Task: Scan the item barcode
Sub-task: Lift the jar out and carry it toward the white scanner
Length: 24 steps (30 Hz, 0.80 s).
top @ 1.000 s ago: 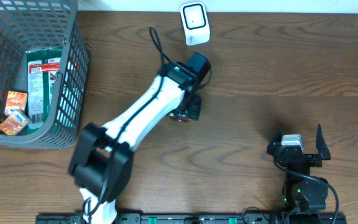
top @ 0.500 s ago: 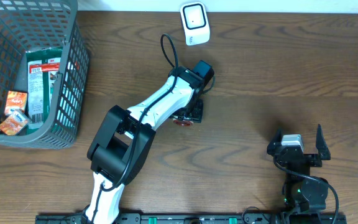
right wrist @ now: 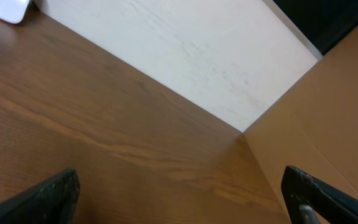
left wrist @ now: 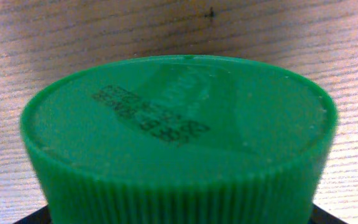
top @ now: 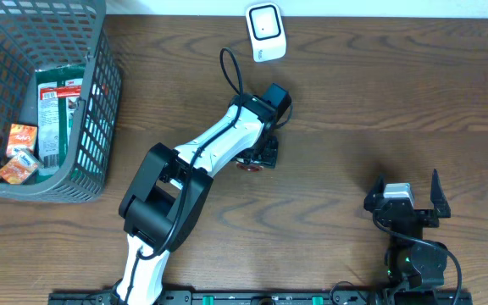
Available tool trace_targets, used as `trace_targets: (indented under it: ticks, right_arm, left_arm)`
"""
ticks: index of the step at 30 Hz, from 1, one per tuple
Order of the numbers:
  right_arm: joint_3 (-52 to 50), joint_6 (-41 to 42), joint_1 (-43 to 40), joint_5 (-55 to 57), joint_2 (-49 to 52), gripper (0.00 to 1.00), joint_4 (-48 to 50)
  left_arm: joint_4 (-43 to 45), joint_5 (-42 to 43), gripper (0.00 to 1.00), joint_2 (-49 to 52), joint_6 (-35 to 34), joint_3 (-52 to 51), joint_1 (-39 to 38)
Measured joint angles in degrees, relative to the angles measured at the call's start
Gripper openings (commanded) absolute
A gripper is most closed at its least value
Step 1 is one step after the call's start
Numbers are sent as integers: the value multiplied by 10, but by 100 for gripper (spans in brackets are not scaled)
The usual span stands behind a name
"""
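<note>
The item is a container with a green ribbed cap (left wrist: 179,124) that fills the left wrist view, with a dark printed code on top. From overhead only a red edge of the item (top: 249,164) shows under my left gripper (top: 262,152) in the middle of the table. The jaws stand on either side of the cap, but the cap hides the fingers and I cannot see whether they press on it. The white scanner (top: 264,32) stands at the far edge, apart from the item. My right gripper (top: 407,194) (right wrist: 179,199) is open and empty at the near right.
A grey wire basket (top: 100,102) at the far left holds a green packet (top: 55,114) and small orange packs (top: 19,152). A pale wall (right wrist: 185,56) and a brown side panel (right wrist: 328,130) border the table on the right.
The left arm's elbow swung right from its blurred pose a second ago. The gripper and item moved down toward the table, then slowed almost to a stop. The right arm has not moved.
</note>
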Motion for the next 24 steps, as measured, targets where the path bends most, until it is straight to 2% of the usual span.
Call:
trace_targets:
  ticks: [5, 14, 24]
  right_arm:
    - [0, 0, 0, 0, 0, 99, 0]
    - [0, 0, 0, 0, 0, 99, 0]
    - [0, 0, 0, 0, 0, 99, 0]
  left_arm:
    - [1, 0, 87, 0, 5, 7, 0]
    - [19, 0, 87, -14, 7, 15, 0]
    - [21, 35, 73, -22, 7, 16, 0]
